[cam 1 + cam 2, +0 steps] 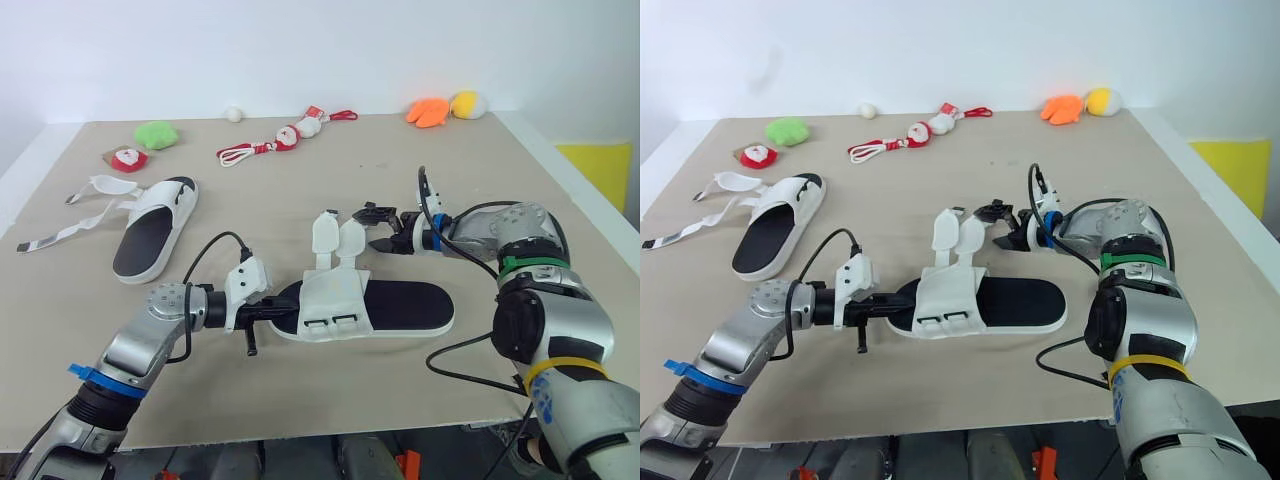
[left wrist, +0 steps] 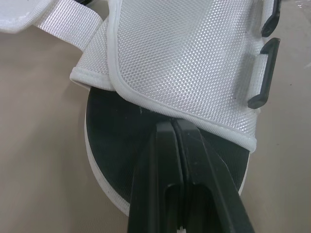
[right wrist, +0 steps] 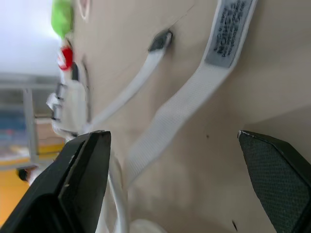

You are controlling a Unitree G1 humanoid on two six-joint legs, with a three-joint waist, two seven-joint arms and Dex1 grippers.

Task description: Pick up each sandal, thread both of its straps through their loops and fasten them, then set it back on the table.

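Head views: on the tan table [image 1: 300, 200] the near sandal [image 1: 400, 308] lies flat at centre, black sole up, its length running left to right. Its two white straps [image 1: 337, 238] are undone and stand up on the far side of the white upper. Two black loops [image 1: 333, 322] sit empty on the upper's near side. The left gripper [image 1: 280, 306] comes in from the left, low over the sandal's left end. The right gripper [image 1: 375, 228] is just right of the loose straps, fingers spread and holding nothing. The far sandal [image 1: 150, 228] lies at far left, its long straps [image 1: 75, 215] unfastened and trailing left on the table. Along the far edge are a green plush [image 1: 156, 134], a red toy [image 1: 127, 158], a rope toy [image 1: 285, 138], an orange plush [image 1: 430, 111] and a yellow plush [image 1: 466, 104].

Left wrist view: the left gripper's [image 2: 172, 125] fingers [image 2: 160, 160] are pressed together, tips on the black sole right at the hem of the white upper; I cannot tell whether they pinch anything. The loops [image 2: 265, 73] show empty on the upper.

Right wrist view: the right gripper's [image 3: 170, 133] fingers [image 3: 82, 179] are wide apart above the table; a labelled strap [image 3: 194, 111] lies flat beyond them, not touched
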